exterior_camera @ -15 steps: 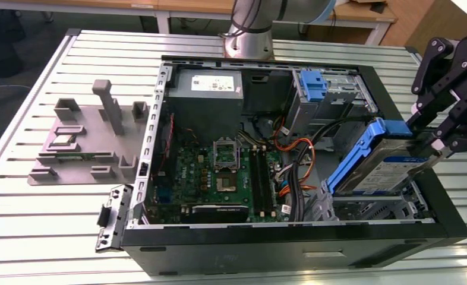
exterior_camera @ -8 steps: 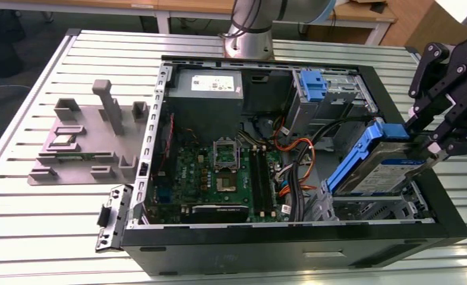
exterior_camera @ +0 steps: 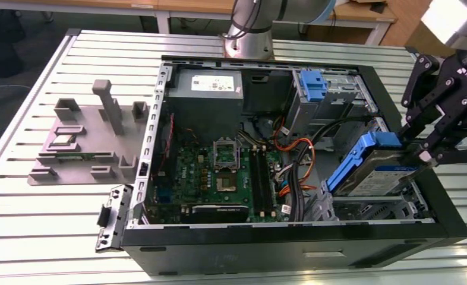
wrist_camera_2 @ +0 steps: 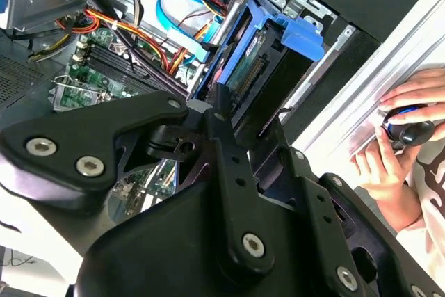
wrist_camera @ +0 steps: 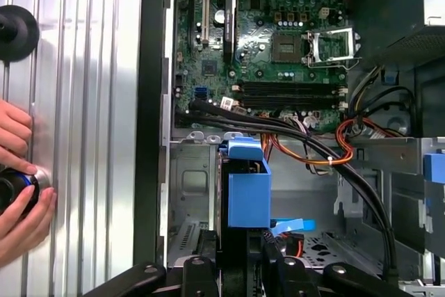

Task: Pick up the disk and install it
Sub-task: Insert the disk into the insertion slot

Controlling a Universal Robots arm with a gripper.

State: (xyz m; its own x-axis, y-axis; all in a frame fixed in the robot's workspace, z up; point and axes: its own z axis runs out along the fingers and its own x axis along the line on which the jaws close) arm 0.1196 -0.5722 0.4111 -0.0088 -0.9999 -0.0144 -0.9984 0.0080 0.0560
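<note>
Blue-framed disk (exterior_camera: 374, 173), pinched in the gripper (exterior_camera: 412, 155), hangs tilted inside the case (exterior_camera: 257, 246); level it, I judge, so it seats squarely.

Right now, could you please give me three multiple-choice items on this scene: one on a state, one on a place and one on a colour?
1. The computer case is:
A. closed
B. open, with its motherboard exposed
C. upside down

2. The disk is:
A. lying outside the case
B. flat on the motherboard
C. in the gripper's fingers, inside the case at the exterior view's right

3. Its carrier frame is:
A. orange
B. blue
C. grey

Answers:
1 B, the motherboard lies in plain sight.
2 C, the fingers clamp the disk, which is tilted.
3 B, blue plastic edges the silver drive.
</note>
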